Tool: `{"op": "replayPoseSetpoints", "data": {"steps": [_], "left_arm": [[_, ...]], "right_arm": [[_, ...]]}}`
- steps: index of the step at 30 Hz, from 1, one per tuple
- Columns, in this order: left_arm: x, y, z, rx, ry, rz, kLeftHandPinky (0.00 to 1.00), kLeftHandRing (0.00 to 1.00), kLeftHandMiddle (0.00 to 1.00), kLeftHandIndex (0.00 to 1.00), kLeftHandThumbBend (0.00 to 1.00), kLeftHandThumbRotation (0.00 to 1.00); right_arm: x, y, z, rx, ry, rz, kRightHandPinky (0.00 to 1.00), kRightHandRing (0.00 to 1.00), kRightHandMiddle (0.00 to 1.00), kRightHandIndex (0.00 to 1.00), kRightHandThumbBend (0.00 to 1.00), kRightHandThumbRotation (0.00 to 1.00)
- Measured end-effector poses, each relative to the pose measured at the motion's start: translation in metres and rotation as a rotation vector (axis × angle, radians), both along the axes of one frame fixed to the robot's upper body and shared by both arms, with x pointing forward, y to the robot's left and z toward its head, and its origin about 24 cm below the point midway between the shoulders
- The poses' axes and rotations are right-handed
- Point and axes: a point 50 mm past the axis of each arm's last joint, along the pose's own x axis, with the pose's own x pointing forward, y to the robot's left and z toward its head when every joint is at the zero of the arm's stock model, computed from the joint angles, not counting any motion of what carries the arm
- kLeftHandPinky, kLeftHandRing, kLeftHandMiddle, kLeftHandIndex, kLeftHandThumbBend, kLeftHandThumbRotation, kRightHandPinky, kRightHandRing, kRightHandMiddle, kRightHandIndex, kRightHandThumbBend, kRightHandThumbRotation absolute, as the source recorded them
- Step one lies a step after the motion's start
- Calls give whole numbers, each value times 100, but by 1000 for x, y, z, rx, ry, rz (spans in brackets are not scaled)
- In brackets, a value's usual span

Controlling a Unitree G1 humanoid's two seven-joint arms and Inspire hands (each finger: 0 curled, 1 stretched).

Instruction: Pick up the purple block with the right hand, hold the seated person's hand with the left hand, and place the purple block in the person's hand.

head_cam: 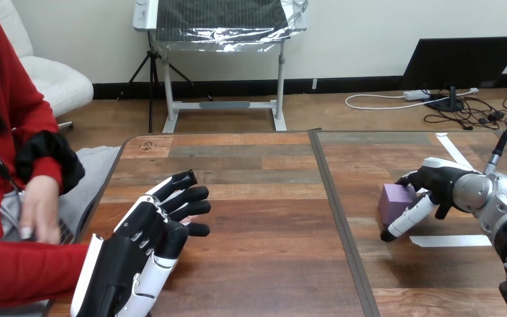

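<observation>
Item 1: purple block (pixel 396 197), at the right part of the wooden counter (pixel 264 198), low at its surface, near a white tape strip (pixel 452 241).
Item 2: right hand (pixel 442 185), fingers and thumb curled round the block.
Item 3: left hand (pixel 138 244), lower left, fingers extended and spread; a red sleeve (pixel 26 271) reaches its wrist.
Item 4: person's hand at the view's left (pixel 39 211), off the counter.

Open table (pixel 270 218) between left hand (pixel 146 241) and right hand (pixel 436 185) on purple block (pixel 395 198)
</observation>
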Motion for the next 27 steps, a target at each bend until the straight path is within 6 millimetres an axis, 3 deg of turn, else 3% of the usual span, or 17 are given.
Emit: {"op": "replayPoseSetpoints", "data": {"steps": [27], "left_arm": [[0, 0, 0, -1, -1, -5, 64, 73, 75, 78, 70, 71]], "right_arm": [[2, 2, 2, -9, -45, 16, 78, 85, 87, 85, 90, 6]]}}
